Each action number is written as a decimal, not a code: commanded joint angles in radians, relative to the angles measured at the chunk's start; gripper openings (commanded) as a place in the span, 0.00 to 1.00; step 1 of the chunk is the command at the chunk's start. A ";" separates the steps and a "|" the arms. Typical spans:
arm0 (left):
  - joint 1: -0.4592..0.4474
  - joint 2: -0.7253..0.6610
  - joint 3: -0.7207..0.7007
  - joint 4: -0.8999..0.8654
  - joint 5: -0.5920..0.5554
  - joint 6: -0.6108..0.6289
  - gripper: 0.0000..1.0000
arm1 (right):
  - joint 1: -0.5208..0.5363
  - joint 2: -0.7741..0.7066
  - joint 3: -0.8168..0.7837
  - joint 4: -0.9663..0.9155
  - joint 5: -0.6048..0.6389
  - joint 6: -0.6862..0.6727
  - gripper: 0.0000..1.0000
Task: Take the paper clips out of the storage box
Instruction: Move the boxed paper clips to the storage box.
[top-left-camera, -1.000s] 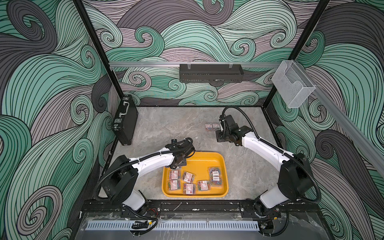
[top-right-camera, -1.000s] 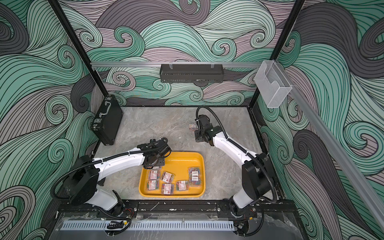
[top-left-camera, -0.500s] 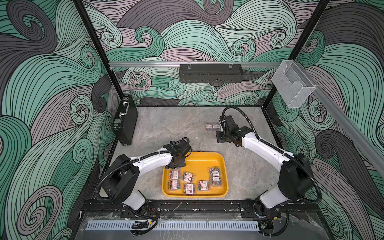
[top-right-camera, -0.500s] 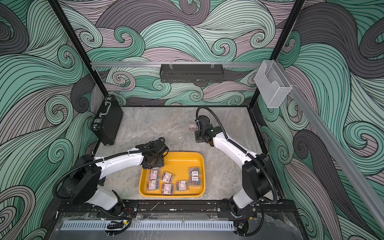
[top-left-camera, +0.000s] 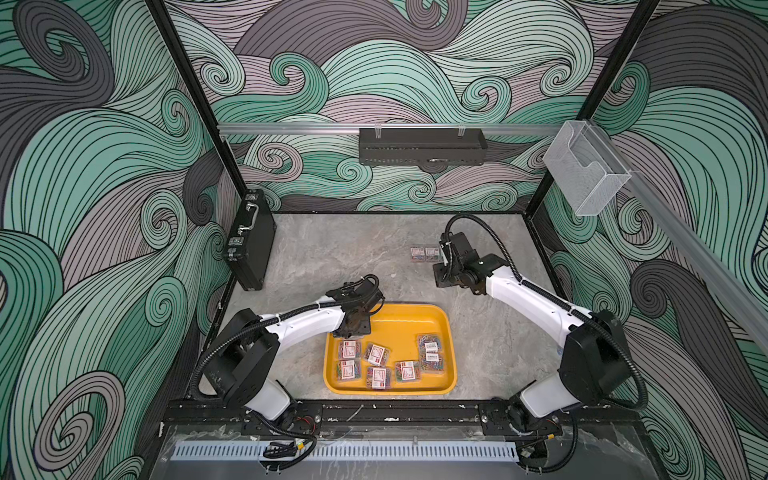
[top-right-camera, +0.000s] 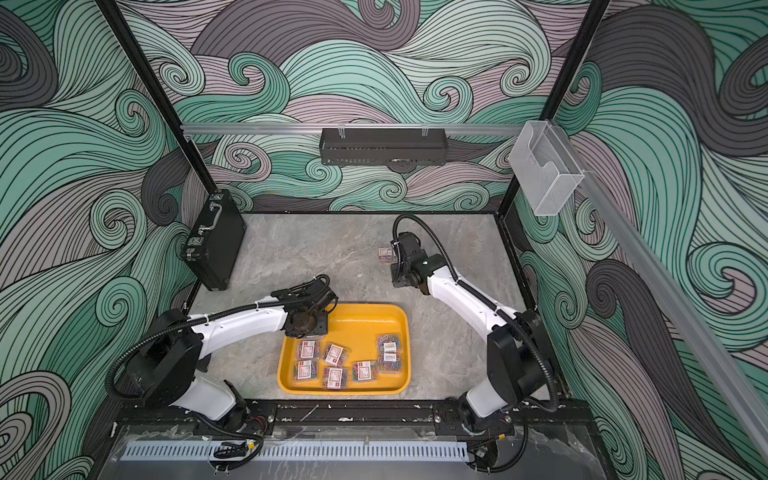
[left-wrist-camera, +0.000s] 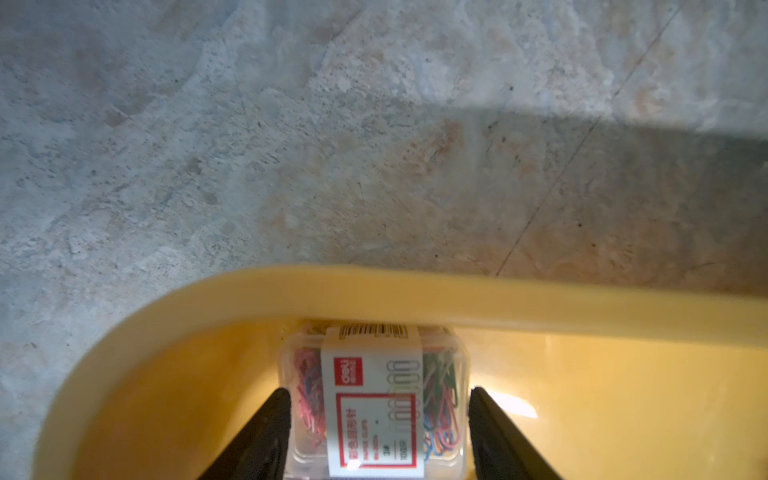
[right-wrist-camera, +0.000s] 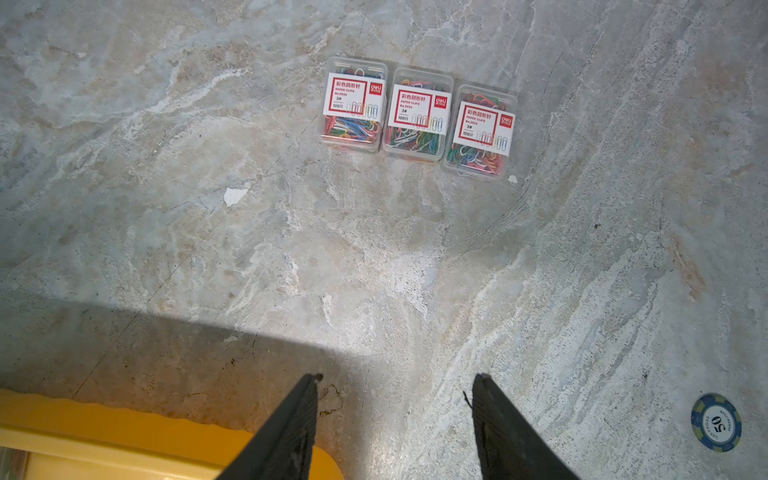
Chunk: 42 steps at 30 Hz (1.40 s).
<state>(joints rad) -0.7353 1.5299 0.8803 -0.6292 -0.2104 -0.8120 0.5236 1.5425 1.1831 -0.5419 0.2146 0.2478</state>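
The yellow storage box (top-left-camera: 399, 322) (top-right-camera: 361, 324) lies at the table's front middle and holds several clear boxes of paper clips (top-left-camera: 377, 355) (top-right-camera: 334, 354). My left gripper (left-wrist-camera: 378, 392) reaches down into its far left corner, under the wrist in both top views. Its fingers (left-wrist-camera: 274, 419) close in on both sides of one labelled paper clip box (left-wrist-camera: 372, 399) lying beside the rim (left-wrist-camera: 374, 286). My right gripper (right-wrist-camera: 395, 378) hangs open and empty above bare table beside a corner of the storage box (right-wrist-camera: 124, 432). Three paper clip boxes (right-wrist-camera: 417, 114) (top-left-camera: 424, 253) lie in a row on the table beyond it.
A black briefcase (top-left-camera: 249, 241) leans against the left wall. On the back wall hangs a black shelf (top-left-camera: 422, 145), and on the right rail a clear holder (top-left-camera: 582, 174). A blue poker chip (right-wrist-camera: 716, 422) lies on the table near my right gripper.
My left gripper has come down a little at the storage box's far left corner and its jaws have narrowed onto a paper clip box. The right arm has not moved.
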 joint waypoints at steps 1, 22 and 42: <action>-0.011 0.024 0.016 0.008 0.052 0.038 0.63 | 0.004 -0.025 -0.007 -0.020 0.026 0.013 0.60; -0.100 0.011 0.093 -0.020 0.003 0.083 0.67 | 0.020 -0.070 -0.038 -0.005 0.004 -0.031 0.61; -0.066 0.079 0.082 0.014 0.070 0.102 0.68 | 0.076 -0.093 -0.035 -0.003 -0.015 -0.062 0.62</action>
<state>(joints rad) -0.8055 1.5806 0.9306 -0.6052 -0.1577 -0.7292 0.5922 1.4696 1.1522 -0.5346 0.2012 0.1928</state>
